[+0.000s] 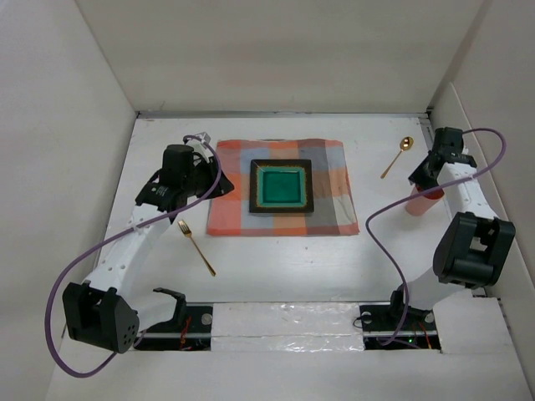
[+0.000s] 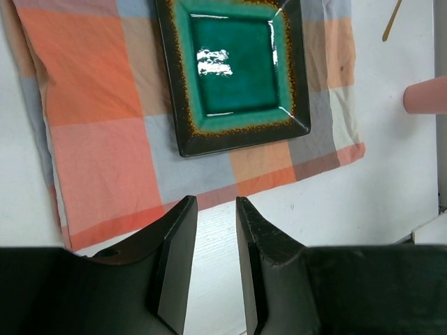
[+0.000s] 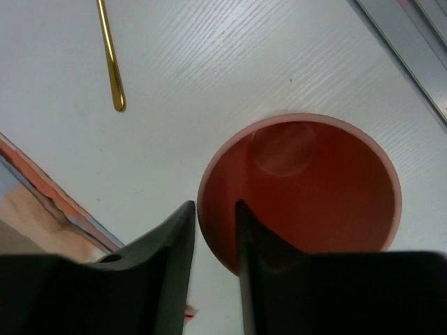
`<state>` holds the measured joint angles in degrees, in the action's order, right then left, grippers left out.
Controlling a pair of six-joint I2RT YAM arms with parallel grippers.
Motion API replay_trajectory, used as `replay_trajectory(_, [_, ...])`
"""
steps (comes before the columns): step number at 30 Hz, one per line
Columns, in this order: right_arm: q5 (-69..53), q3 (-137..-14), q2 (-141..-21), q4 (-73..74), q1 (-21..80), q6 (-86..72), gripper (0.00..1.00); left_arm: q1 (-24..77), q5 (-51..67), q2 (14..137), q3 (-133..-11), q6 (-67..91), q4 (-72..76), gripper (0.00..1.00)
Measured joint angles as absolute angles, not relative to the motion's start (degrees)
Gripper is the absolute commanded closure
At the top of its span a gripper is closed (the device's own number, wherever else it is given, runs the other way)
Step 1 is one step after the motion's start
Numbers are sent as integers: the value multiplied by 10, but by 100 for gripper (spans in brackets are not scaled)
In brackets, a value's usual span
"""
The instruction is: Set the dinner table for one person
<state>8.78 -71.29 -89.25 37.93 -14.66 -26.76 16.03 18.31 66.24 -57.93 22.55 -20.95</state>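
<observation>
The white dinner table carries an orange-and-grey checked cloth with a square teal plate on it. A gold fork lies left of the cloth and a gold spoon lies far right. A pink cup stands at the right. My right gripper straddles the cup rim, one finger inside and one outside, closing on the wall. My left gripper hovers over the table by the cloth's edge, its fingers a little apart and holding nothing.
White walls close in the table at the left, back and right, and the cup stands near the right wall. The arm bases and cables sit along the near edge. The spoon's handle lies just beyond the cup.
</observation>
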Motion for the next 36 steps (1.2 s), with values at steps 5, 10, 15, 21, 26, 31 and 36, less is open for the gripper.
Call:
replay_trajectory(5, [105,-711,-887,368,-145,-268,100,160,186,662,-573,226,-204,75])
replay_trajectory(10, [140,-748,-877,383,-94,-263,100,160,193,665,-570,230,-197,75])
replay_trajectory(15, [147,-908,-923,392,7,-237,100,160,199,674,-569,234,-188,75])
replay_trajectory(21, [125,-1064,-1027,396,101,-191,100,160,199,674,-561,234,-183,75])
replay_trajectory(26, [116,-1195,-1170,430,156,-167,100,195,136,674,-563,207,-191,75])
replay_trajectory(31, [102,-1260,-1256,463,181,-153,100,270,54,684,-613,168,-209,75])
replay_trajectory(36, [95,-1294,-1291,480,182,-146,100,279,27,675,-661,161,-186,74])
